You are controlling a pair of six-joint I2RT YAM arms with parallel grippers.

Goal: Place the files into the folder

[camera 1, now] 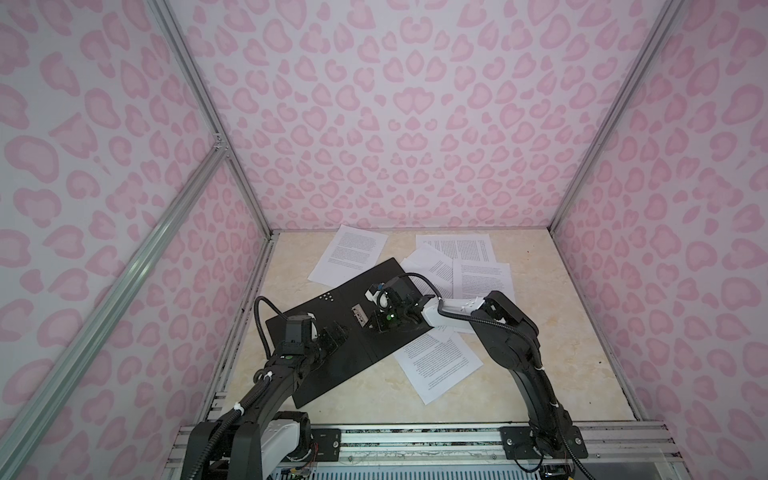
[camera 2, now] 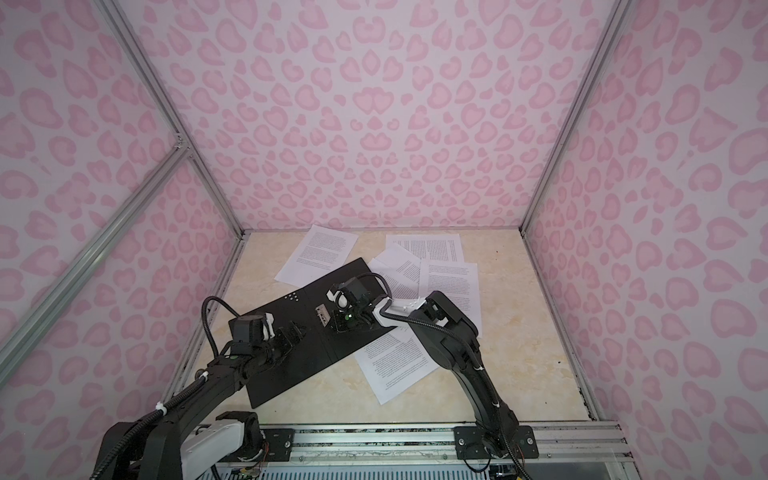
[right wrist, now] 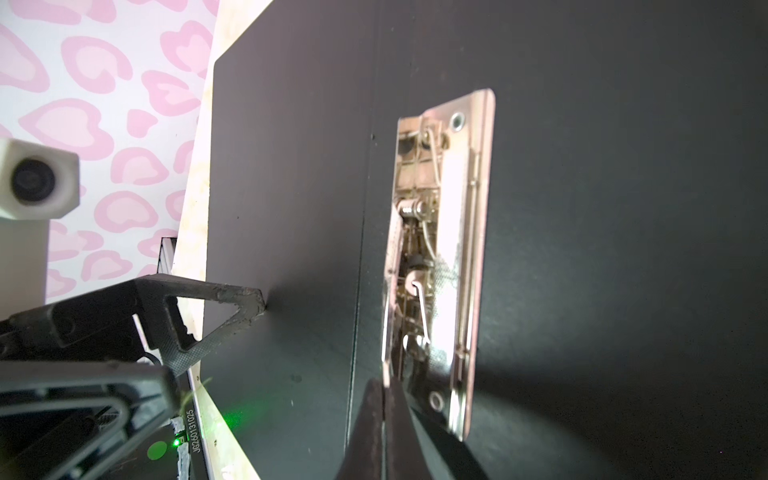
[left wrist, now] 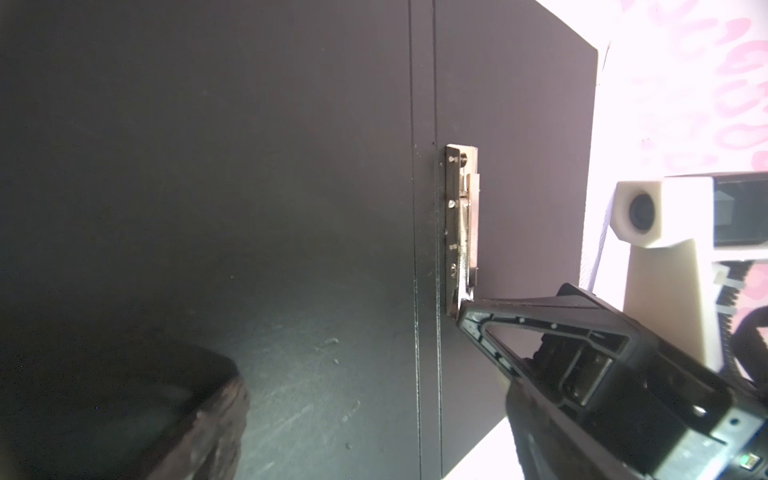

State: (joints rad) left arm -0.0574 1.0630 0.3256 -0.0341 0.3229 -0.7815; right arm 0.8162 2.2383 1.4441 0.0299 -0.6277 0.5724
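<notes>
The folder (camera 1: 353, 361) lies open on the table (camera 1: 519, 374), black inside up. Its spine runs roughly from 11 to 5 o'clock in both top views, and the metal clip (camera 1: 358, 315) lies along that line just right of the spine.

The right jaws are pressed together and come in from the clip's 3 o'clock side. Their fingertips (left wrist: 464, 311) touch its 5 o'clock end (whether a sliver of the lever is caught between them I cannot tell).

The left jaws are spread. One fingertip (right wrist: 257, 303) rests on the folder's left leaf at the clip's 8 o'clock, which probably pins the folder in place.

None of the files (camera 1: 482, 278) is in the folder yet. They lie loose around it from 12 to 5 o'clock, and the nearest sheet (camera 1: 436, 365) is tucked partly under the folder's right edge.

The next move probably turns on the clip's long axis. The lever would have to be raised at the touched end. The right arm is nearer both to the clip and to most of the sheets.
</notes>
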